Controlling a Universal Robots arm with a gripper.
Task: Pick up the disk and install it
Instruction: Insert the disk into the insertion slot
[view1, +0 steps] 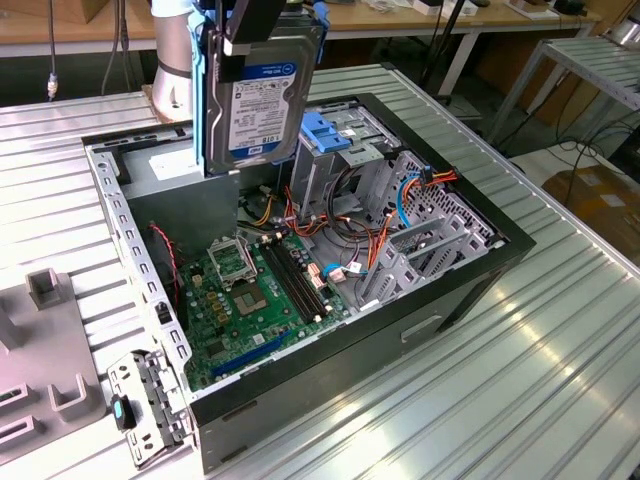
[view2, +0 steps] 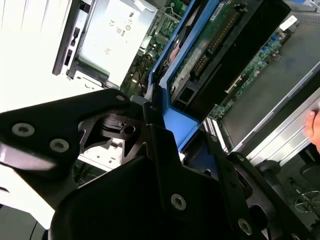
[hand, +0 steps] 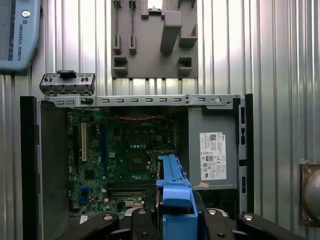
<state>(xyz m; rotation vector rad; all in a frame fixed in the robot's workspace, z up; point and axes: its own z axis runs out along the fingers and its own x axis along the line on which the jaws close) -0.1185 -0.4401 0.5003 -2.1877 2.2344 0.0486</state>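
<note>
In the exterior view, finds the gripper (view1: 258, 45) clamped on the upper end of the disk (view1: 262, 110), holding it upright in the air over the open computer case (view1: 430, 320), label side toward the camera and blue rails along both long edges. Places beneath it the green motherboard (view1: 250, 300). Places just toward the exterior view's right a metal drive cage (view1: 330, 180) topped by a light-blue bracket (view1: 325, 130). Sets the case on a ribbed metal table (view1: 520, 400), with a grey fixture plate (view1: 40, 350) at the exterior view's left. In the second wrist view, looks past the black gripper body along the disk (view2: 210, 45), circuit-board side showing, one blue rail running down between the fingers (view2: 165, 165). Catches a grey metal box (view2: 115, 35) with a white label beyond, and a strip of motherboard (view2: 260, 57). In the first wrist view, looks straight down on the disk's blue rail (hand: 175, 190), gripped between the black fingers (hand: 220, 220). Puts the disk above the case interior, between the motherboard (hand: 115, 160) and the grey metal box (hand: 212, 130), touching neither. Shows the fixture plate (hand: 155, 55) on the table beyond the case rim (hand: 150, 100).
</note>
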